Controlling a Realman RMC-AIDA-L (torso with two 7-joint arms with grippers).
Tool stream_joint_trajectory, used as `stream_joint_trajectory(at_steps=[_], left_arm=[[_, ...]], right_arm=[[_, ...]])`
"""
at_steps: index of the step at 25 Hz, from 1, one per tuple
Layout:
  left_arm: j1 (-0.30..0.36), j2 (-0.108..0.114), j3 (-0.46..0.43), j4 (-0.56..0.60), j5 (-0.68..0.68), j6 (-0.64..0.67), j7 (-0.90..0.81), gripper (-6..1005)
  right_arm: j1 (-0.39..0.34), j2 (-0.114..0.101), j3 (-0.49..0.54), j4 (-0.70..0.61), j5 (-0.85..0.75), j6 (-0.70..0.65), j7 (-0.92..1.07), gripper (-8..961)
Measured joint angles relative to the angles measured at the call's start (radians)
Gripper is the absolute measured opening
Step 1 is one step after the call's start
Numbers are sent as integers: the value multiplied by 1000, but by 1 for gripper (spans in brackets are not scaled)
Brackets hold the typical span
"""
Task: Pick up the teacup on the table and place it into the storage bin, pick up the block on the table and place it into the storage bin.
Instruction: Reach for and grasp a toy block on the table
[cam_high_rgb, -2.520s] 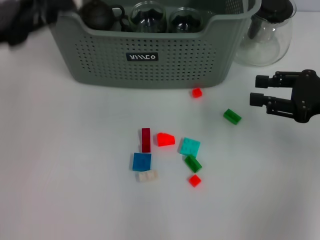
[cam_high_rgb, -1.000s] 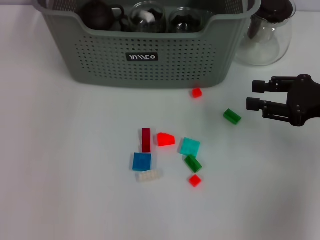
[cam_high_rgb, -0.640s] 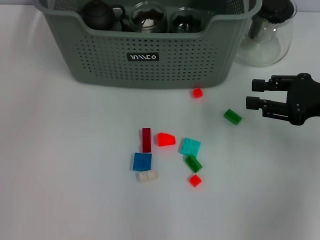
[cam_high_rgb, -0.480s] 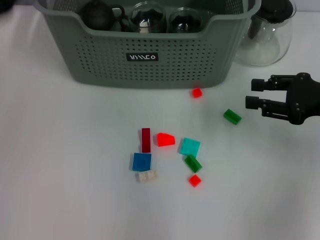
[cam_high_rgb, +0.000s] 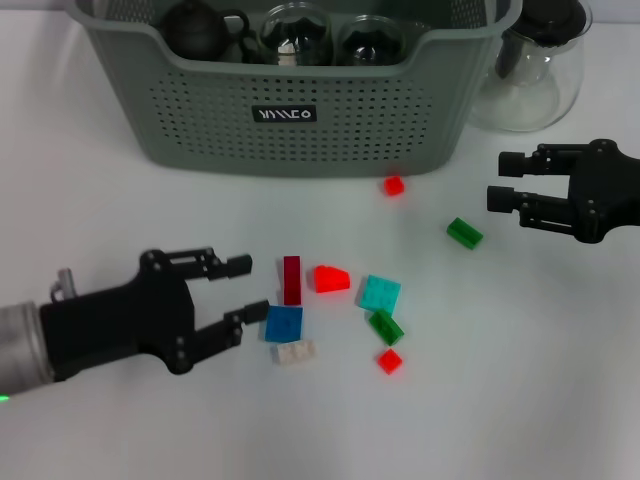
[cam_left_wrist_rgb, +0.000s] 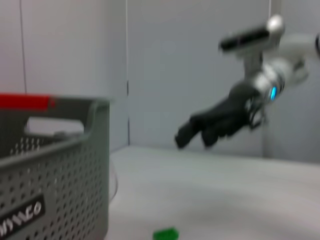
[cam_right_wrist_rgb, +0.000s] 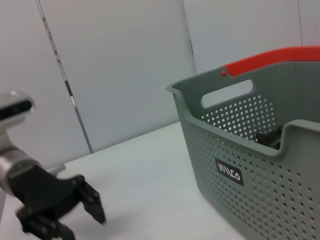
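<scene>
The grey-green storage bin (cam_high_rgb: 300, 120) stands at the back; it also shows as the bin (cam_left_wrist_rgb: 50, 165) in the left wrist view and the bin (cam_right_wrist_rgb: 260, 165) in the right wrist view. Inside it sit two glass teacups (cam_high_rgb: 295, 30) and a dark teapot (cam_high_rgb: 195, 28). Several blocks lie on the table: dark red (cam_high_rgb: 291, 279), red (cam_high_rgb: 331, 278), teal (cam_high_rgb: 380, 293), blue (cam_high_rgb: 284, 323), white (cam_high_rgb: 296, 351). My left gripper (cam_high_rgb: 250, 287) is open, just left of the blue and dark red blocks. My right gripper (cam_high_rgb: 500, 180) hangs open, right of a green block (cam_high_rgb: 464, 233).
A clear glass pitcher (cam_high_rgb: 530, 70) with a dark lid stands right of the bin. A small red block (cam_high_rgb: 393, 185) lies near the bin's front. Another green block (cam_high_rgb: 385, 326) and a small red one (cam_high_rgb: 389, 361) lie below the teal block.
My left arm has come into view from the upper left, its open gripper now beside the blue block. The right gripper has shifted slightly towards the back. The blocks have not moved.
</scene>
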Motion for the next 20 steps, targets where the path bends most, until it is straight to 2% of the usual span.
stream_joint_trajectory(at_steps=[3,8,13,20], left_arm=[[-13,0,6,-63,21,-95,93,441],[-33,0,31,-107,46,-211,132,460],[-41,-2,32,-135,63,-257,220,468],[-62,1,43,-145,93,-304,235,480]], right_arm=[[3,0,-4,0,0,0,3,524],[0,0,-4,0,0,0,3,524],[-4,0,-4,0,0,1,3,524],[-6,0,-4,0,0,1,3,524]])
